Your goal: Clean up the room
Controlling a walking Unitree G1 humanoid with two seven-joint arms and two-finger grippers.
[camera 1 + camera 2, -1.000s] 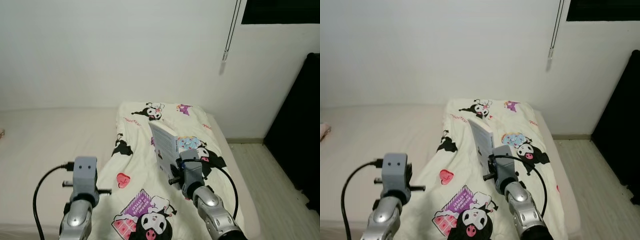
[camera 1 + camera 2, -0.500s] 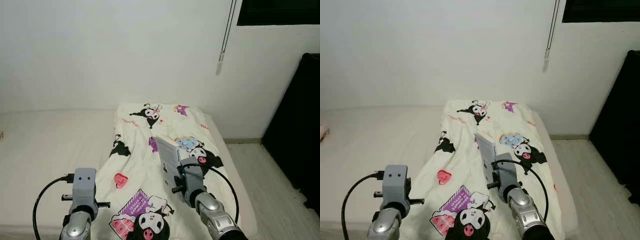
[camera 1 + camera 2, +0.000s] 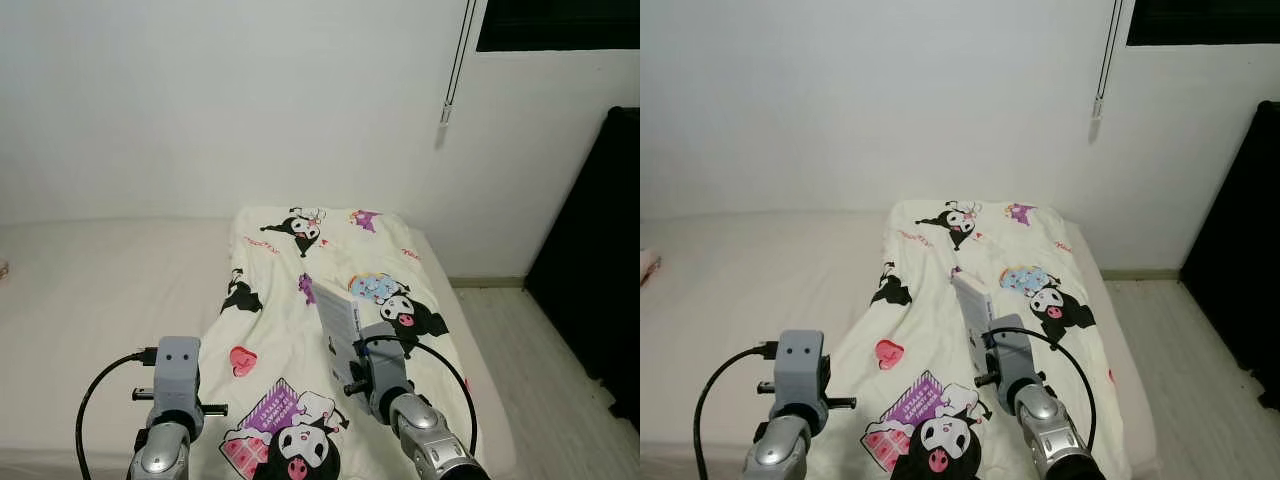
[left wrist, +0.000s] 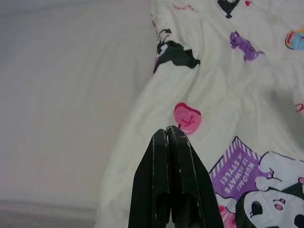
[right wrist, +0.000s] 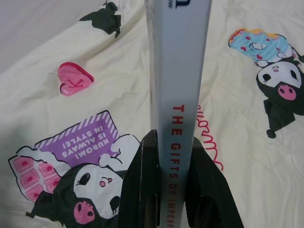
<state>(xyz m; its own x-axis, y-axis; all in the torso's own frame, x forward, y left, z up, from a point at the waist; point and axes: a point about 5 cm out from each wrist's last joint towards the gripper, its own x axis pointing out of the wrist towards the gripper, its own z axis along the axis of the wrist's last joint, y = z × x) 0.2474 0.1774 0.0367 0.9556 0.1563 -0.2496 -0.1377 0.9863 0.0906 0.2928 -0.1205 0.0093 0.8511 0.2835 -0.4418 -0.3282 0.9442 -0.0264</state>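
1. The right gripper [image 5: 176,156] is clamped on a book [image 5: 177,71] by its spine, above the blanket [image 3: 300,300] on the bed [image 3: 100,290].
2. I think the book should be carried level, with a firm grip, to a shelf or table; none is visible.
3. The left gripper [image 4: 171,137] has its fingers pressed together and holds nothing.
4. No containers are visible here.

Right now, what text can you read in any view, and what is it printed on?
"THE GIFTS OF IMPERF", cut off by the frame: red letters on the spine of the book clamped in the right gripper.
"KUROMI IS ALWAYS IN STYLE!": purple patch on the blanket.
"K": pink heart on the blanket.
Dark letters at the spine's far end: cropped, unreadable.
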